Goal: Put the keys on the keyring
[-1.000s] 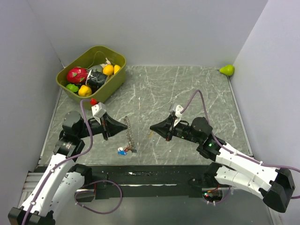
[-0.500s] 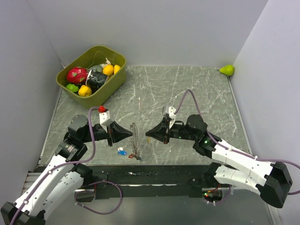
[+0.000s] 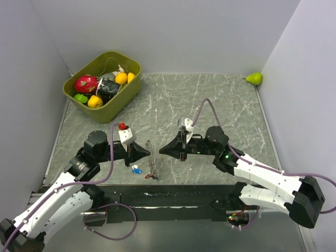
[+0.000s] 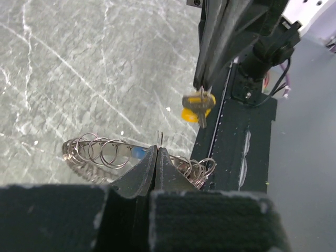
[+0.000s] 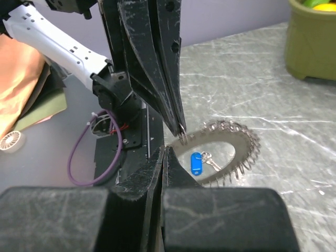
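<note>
Threading step I reckon: left gripper (image 3: 148,153) pinched on the keyring (image 3: 151,159), lower centre of the top view, right gripper (image 3: 161,150) clamped on a yellow key (image 4: 197,105) beside it; fine alignment next.

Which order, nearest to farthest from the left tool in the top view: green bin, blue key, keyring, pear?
1. keyring, right at the left tool tip.
2. blue key, just beside it, toward the near edge.
3. green bin, far left corner.
4. pear, far right corner.
</note>
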You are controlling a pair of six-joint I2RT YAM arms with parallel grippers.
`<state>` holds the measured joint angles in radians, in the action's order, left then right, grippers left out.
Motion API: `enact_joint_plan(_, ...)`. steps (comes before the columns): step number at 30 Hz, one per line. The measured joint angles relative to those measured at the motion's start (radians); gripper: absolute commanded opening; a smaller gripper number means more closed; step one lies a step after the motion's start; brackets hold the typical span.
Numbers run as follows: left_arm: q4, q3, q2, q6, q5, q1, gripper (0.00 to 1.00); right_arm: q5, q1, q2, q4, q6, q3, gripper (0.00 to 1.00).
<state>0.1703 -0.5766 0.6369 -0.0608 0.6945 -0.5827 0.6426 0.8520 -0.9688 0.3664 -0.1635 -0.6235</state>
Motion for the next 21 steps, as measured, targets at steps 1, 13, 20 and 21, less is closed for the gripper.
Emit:
enact_joint_plan(1,0.006,0.0,0.0,0.004,-0.013,-0.007,0.01,-0.002,0.009,-0.014,0.0,0.0,-0.007,0.0)
enact_joint_plan(13,0.042,-0.002,0.002,0.035,-0.121,-0.073,0.01,-0.026,0.067,-0.116,-0.001,0.0,-0.069,0.0)
enact_joint_plan(20,0.048,-0.002,0.0,0.042,-0.134,-0.077,0.01,-0.034,0.072,-0.148,-0.001,0.0,-0.082,0.0)
enact_joint_plan(21,0.05,-0.002,0.0,0.042,-0.135,-0.077,0.01,-0.036,0.072,-0.153,-0.002,0.0,-0.083,0.0)
